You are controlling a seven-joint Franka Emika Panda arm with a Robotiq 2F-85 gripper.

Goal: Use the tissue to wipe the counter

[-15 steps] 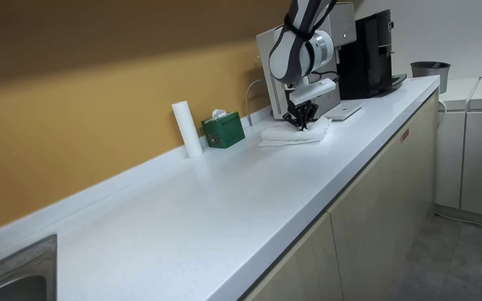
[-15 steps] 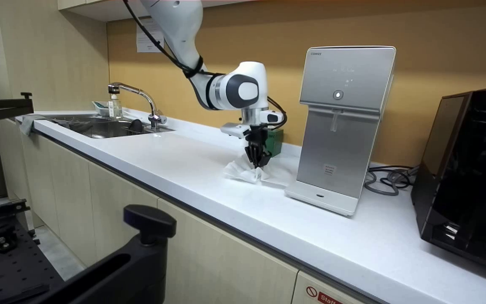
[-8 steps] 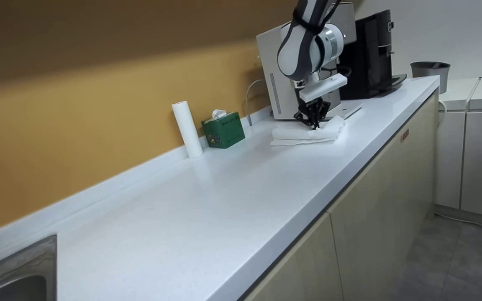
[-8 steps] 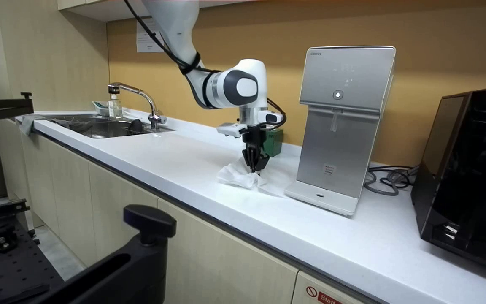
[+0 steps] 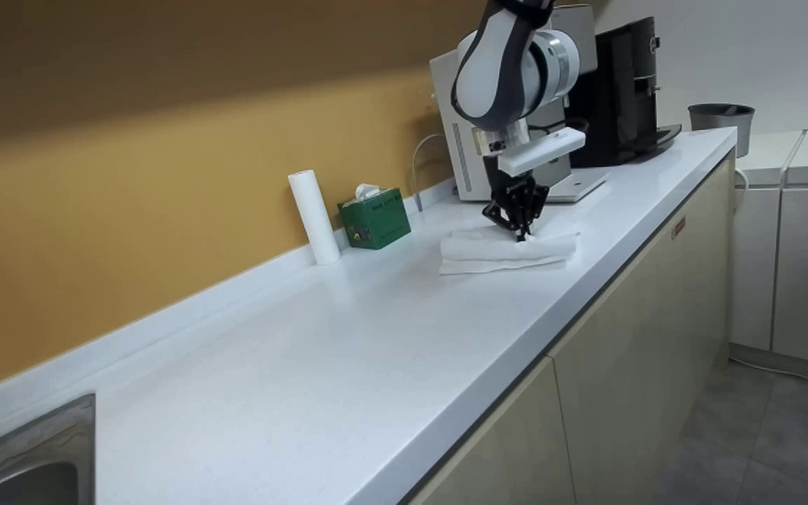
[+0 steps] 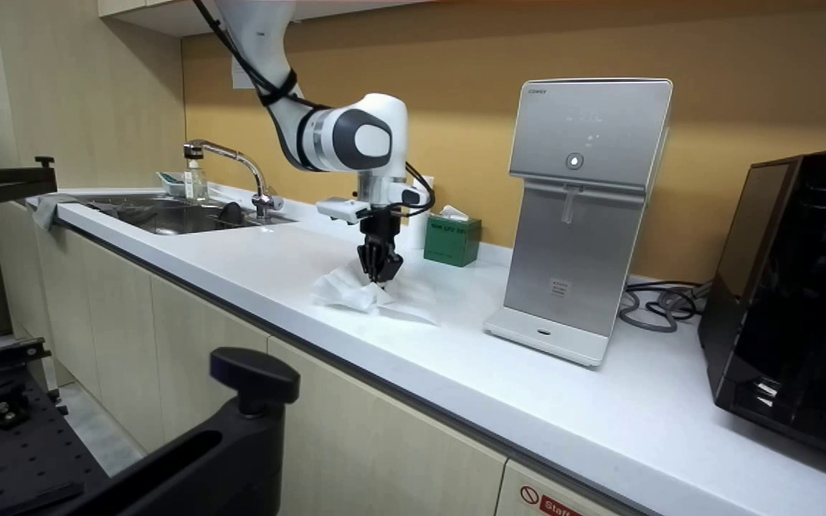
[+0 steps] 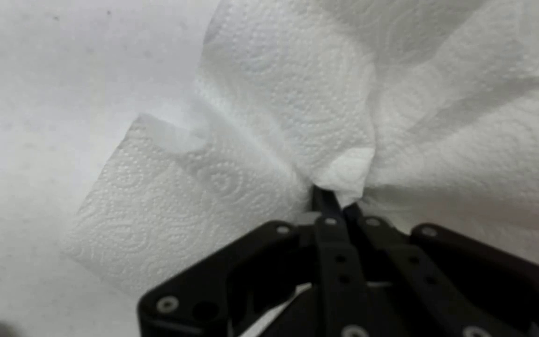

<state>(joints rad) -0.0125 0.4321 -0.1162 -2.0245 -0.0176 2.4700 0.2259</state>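
Wiping looks to be the step in hand: the fingers (image 7: 337, 255) are clamped on a gathered fold near the middle of the tissue (image 7: 293, 103), and the rest of the sheet lies on the counter (image 5: 292, 337) in loose, creased flaps to both sides, between the green box (image 5: 376, 220) by the wall (image 5: 200, 175) and the front edge (image 5: 551, 326), touching neither. Only the paper under the pinch is likely to take real pressure, while the flaps merely trail, so the strokes should be long, slow and overlapping. Press just enough to flatten the paper; too much may bunch or tear it, or let the hard tips scrape the surface. It would help to ease off before each turn, so the sheet swings round without rolling under itself, and to leave room beside the water dispenser (image 6: 581, 247) and the white roll (image 5: 314, 217). In an exterior view the arm (image 6: 370, 136) slants down from the side of the sink (image 5: 81, 442), bends at the wrist (image 6: 383, 189) and points the fingers almost straight down, a fair posture for even pressure. The tips are buried in the fold, so whether they bear on the counter through the paper is hard to tell.
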